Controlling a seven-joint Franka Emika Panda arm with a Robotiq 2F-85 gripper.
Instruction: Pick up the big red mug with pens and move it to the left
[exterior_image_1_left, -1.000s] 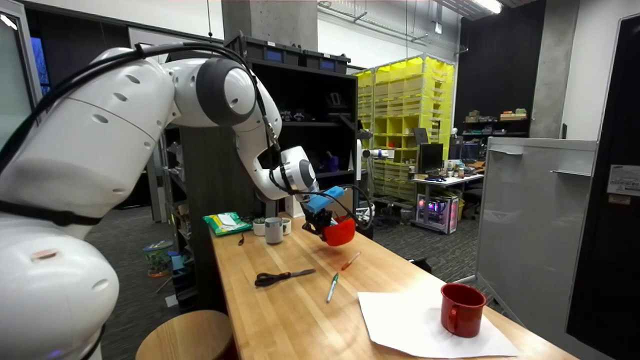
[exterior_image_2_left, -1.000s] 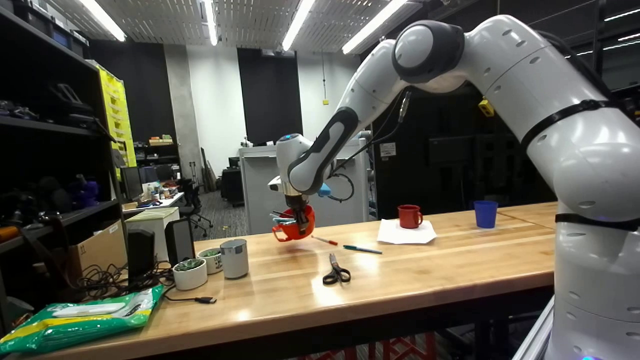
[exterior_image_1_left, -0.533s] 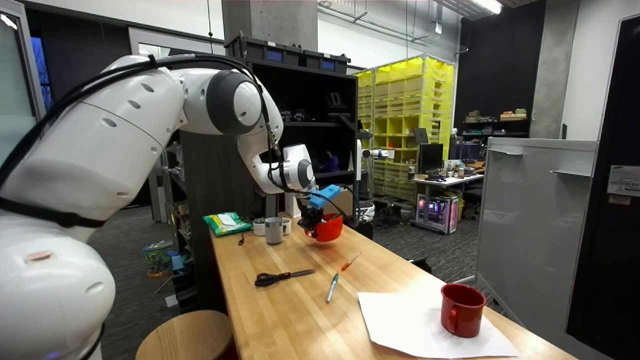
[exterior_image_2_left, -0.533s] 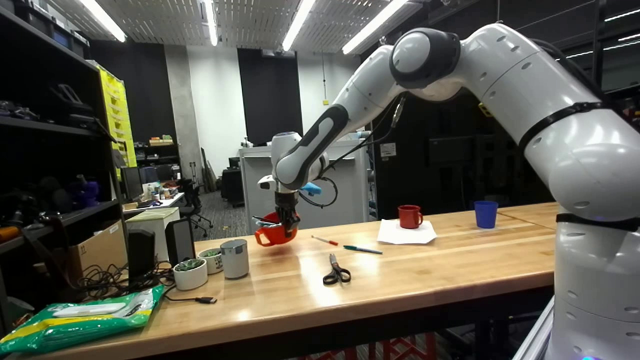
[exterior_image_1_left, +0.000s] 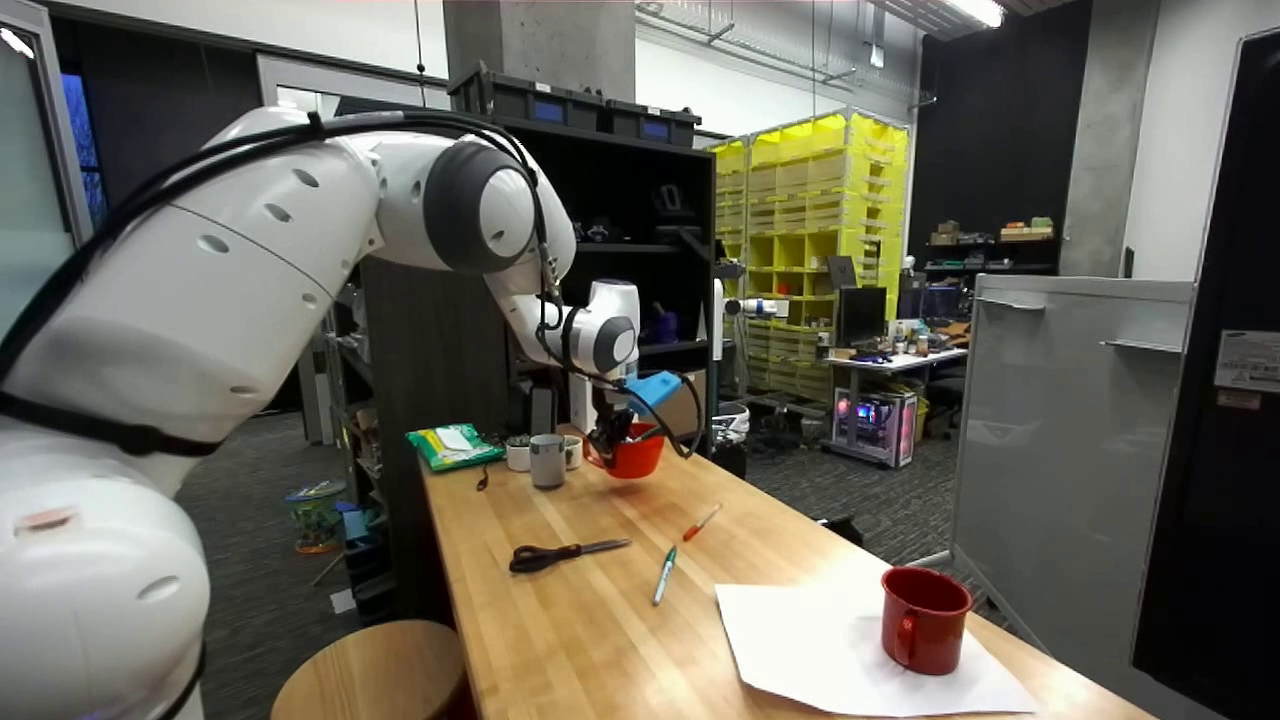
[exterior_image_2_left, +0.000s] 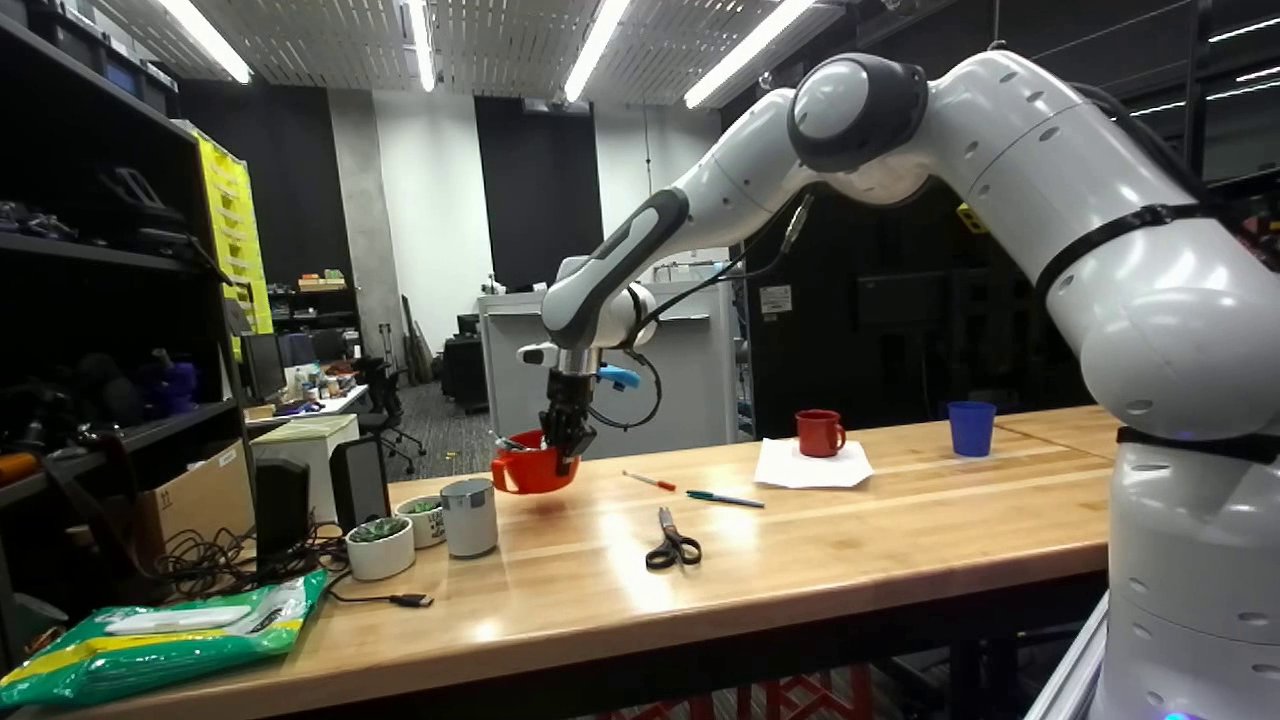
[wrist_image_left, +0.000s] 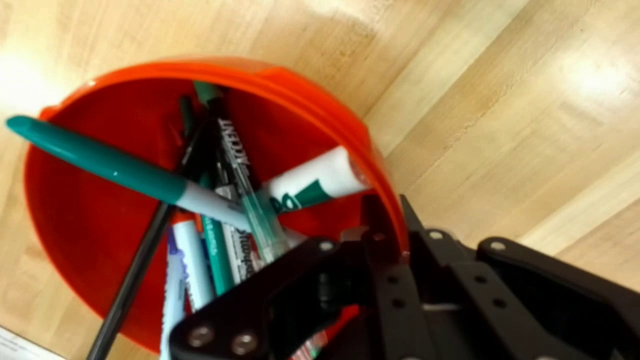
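Observation:
The big orange-red mug (exterior_image_2_left: 530, 472) holds several pens and markers. It also shows in an exterior view (exterior_image_1_left: 638, 460) and fills the left of the wrist view (wrist_image_left: 65, 200). My gripper (wrist_image_left: 392, 210) is shut on the mug's rim wall, one finger inside and one outside. In an exterior view the gripper (exterior_image_2_left: 566, 450) comes down from above at the mug's right side, and the handle points left. The mug is nearly upright and low over the wooden table; whether its base touches is hard to tell. The pens lean out over the rim.
A grey cup (exterior_image_2_left: 468, 518) and two white planters (exterior_image_2_left: 380, 550) stand close to the mug's handle side. Scissors (exterior_image_2_left: 673, 545), a red pen (exterior_image_2_left: 650, 481) and a green pen (exterior_image_2_left: 725, 498) lie on the table. A dark red mug (exterior_image_1_left: 925, 620) sits on white paper (exterior_image_1_left: 800, 650). A blue cup (exterior_image_2_left: 971, 430) stands farther off.
My gripper and the pen mug have moved left in both exterior views, toward the grey cup and planters. The mug has turned from tilted to more level. The other objects stay put.

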